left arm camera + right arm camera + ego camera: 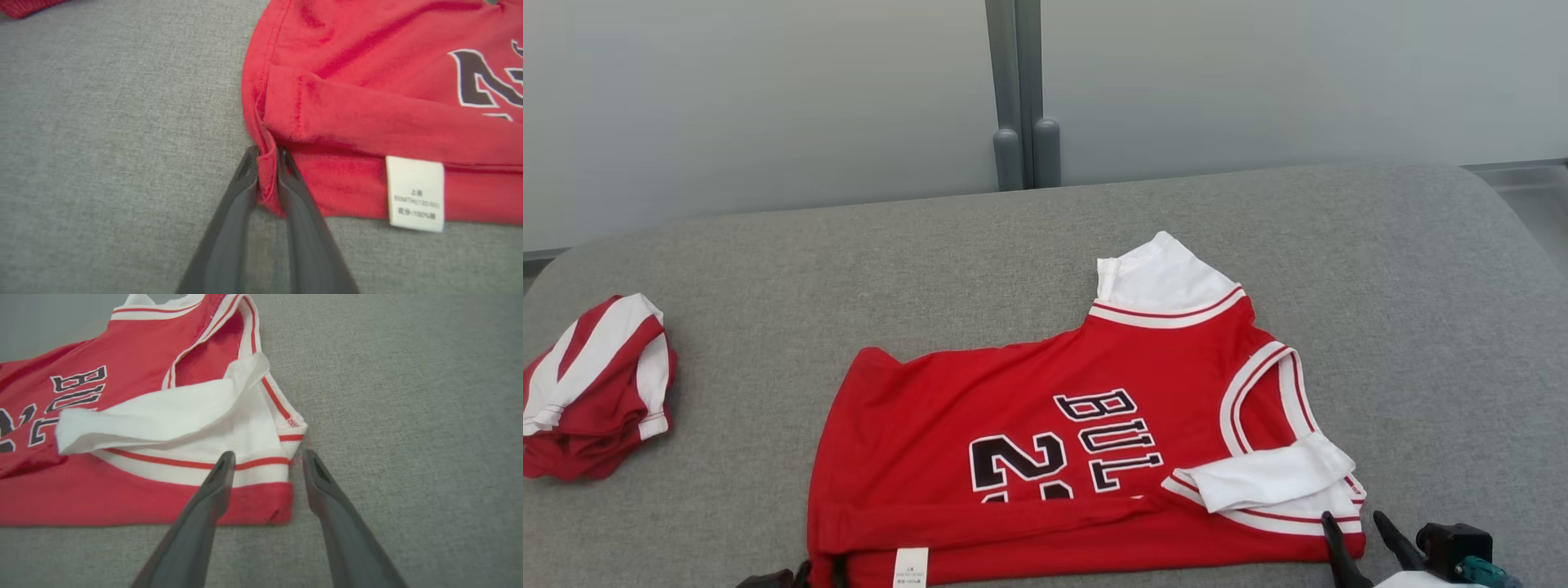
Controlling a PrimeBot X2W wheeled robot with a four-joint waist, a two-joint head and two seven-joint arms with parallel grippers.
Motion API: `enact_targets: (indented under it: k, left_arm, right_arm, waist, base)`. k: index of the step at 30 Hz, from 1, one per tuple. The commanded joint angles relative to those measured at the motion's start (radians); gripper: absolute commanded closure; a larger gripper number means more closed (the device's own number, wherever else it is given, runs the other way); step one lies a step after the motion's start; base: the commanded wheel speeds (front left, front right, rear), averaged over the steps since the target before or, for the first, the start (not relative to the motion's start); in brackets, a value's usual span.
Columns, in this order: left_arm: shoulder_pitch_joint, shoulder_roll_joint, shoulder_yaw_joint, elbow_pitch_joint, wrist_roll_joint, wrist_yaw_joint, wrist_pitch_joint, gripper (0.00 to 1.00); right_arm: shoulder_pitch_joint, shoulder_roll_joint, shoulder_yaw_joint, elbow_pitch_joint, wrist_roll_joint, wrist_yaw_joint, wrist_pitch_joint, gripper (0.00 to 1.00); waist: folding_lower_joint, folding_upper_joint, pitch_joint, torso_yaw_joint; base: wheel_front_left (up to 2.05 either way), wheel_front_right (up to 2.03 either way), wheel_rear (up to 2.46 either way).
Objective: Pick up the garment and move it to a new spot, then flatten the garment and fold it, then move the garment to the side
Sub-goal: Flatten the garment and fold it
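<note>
Now, head view: red fabric basketball jersey (980, 392) with white sleeves lies on grey fabric-covered desk (768, 269), just ahead and left of right tool (1353, 523).
Left wrist view: left tool (267, 157) clamped on jersey's hem fold.
Right wrist view: right tool spread apart, straddling jersey's shoulder corner.

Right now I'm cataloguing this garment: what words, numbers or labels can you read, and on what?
"BUL": front of the red jersey, remainder hidden by the fold.
"2": beside it, next digit cut off.
Print on the white care tag at the hem: too blurred to read.
</note>
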State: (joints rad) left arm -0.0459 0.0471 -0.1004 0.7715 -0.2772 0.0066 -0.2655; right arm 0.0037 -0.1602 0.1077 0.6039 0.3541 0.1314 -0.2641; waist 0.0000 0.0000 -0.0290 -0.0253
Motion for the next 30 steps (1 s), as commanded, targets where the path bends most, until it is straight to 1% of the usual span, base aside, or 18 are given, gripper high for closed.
enact_targets:
  k: [1,7,10,14,20,25,30]
  left_arm:
    - [0.018,0.012,0.008,-0.007,0.011,0.010,0.003,0.00]
    - [0.025,0.007,0.013,-0.063,0.040,0.011,0.002,0.00]
    - [0.029,0.006,0.013,-0.080,0.046,0.009,0.002,0.00]
    - [0.030,0.005,0.008,-0.098,0.040,0.006,0.002,0.00]
    - [0.034,0.005,-0.007,-0.115,0.026,0.005,0.002,0.00]
    - [0.032,0.005,-0.019,-0.120,0.014,0.008,0.002,0.00]
    - [0.034,0.005,-0.022,-0.126,0.010,0.009,0.002,0.00]
  right_arm:
    - [-0.009,-0.003,-0.003,-0.011,-0.017,-0.002,0.000,0.00]
    - [-0.008,0.003,0.010,-0.062,-0.101,-0.002,0.000,0.00]
    - [-0.007,0.010,0.022,-0.077,-0.122,-0.002,0.000,0.00]
    - [0.001,0.016,0.052,-0.092,-0.127,-0.002,0.000,0.00]
    - [0.011,0.010,0.167,-0.127,-0.116,-0.002,0.000,0.00]
    - [-0.005,0.001,0.237,-0.122,-0.118,-0.002,0.000,0.00]
    - [-0.023,0.003,0.229,-0.116,-0.135,-0.002,0.000,0.00]
  waist:
    - [0.0000,0.0000,0.005,-0.001]
    - [0.0000,0.0000,0.012,0.000]
    - [0.0000,0.0000,0.014,0.002]
    - [0.0000,0.0000,0.015,0.008]
    - [0.0000,0.0000,0.019,0.019]
    - [0.0000,0.0000,0.022,0.030]
    - [0.0000,0.0000,0.024,0.039]
  base:
    - [0.00,0.00,0.00]
    - [0.00,0.00,0.00]
    - [0.00,0.00,0.00]
    - [0.00,0.00,0.00]
    - [0.00,0.00,0.00]
    - [0.00,0.00,0.00]
    - [0.00,0.00,0.00]
